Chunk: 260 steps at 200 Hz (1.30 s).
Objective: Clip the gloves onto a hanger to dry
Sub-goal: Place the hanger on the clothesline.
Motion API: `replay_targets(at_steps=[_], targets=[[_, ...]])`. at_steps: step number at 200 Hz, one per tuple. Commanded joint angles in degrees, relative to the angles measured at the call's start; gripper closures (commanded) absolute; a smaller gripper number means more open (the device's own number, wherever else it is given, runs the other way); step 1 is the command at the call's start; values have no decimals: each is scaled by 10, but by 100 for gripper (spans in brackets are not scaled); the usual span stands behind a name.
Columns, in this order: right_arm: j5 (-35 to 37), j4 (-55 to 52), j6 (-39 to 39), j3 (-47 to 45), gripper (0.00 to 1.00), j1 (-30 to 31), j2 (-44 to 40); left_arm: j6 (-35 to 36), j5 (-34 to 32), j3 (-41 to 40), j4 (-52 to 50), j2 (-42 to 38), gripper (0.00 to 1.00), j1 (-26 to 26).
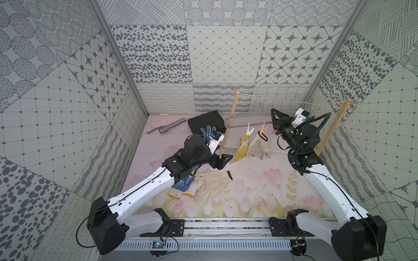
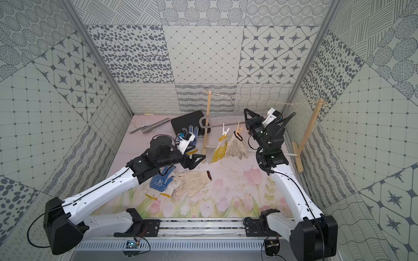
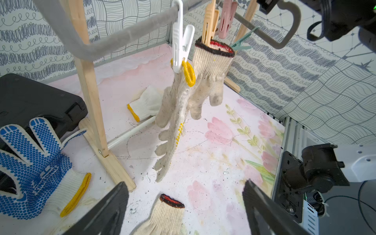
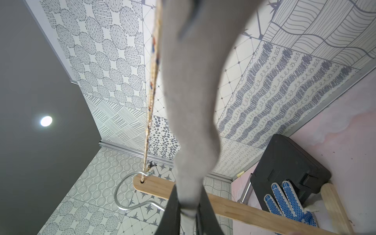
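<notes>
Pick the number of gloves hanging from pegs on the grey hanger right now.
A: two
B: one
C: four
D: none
A: a yellow-cuffed glove hangs from the white peg and a cream glove with a red-and-black cuff from the orange peg, both on the grey hanger.

2 gloves (image 3: 211, 69) hang from hanger (image 3: 114, 38) above table (image 3: 223, 162).

light: bright, even, soft shadows | ceiling lamp (image 4: 46, 121) glares | hanger (image 4: 189, 101) blurred close-up
</notes>
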Motion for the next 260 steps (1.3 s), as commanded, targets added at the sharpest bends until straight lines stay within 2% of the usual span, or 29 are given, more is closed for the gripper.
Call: replay_targets(at_steps=[1, 43, 102, 167, 182, 191, 199, 211, 260], targets=[[6, 77, 26, 28, 100, -2, 0, -14, 4, -6, 43, 4, 11, 3], [22, 81, 38, 43, 100, -1, 11, -19, 7, -14, 48, 7, 11, 5], [50, 90, 82, 67, 100, 0, 69, -38, 25, -17, 65, 19, 13, 5], [64, 111, 99, 2, 100, 4, 55, -46, 27, -25, 70, 18, 14, 6], [56, 94, 83, -1, 77, 4, 45, -50, 26, -26, 73, 20, 14, 5], [47, 74, 67, 2, 60, 4, 38, -52, 24, -25, 75, 21, 14, 5], [37, 65, 50, 2, 51, 4, 31, -55, 22, -25, 78, 22, 14, 5], [29, 53, 35, -7, 46, 4, 19, -59, 18, -27, 85, 24, 14, 5], [-14, -13, -52, -53, 34, 5, -52, -72, 2, -37, 104, 29, 13, 5]])
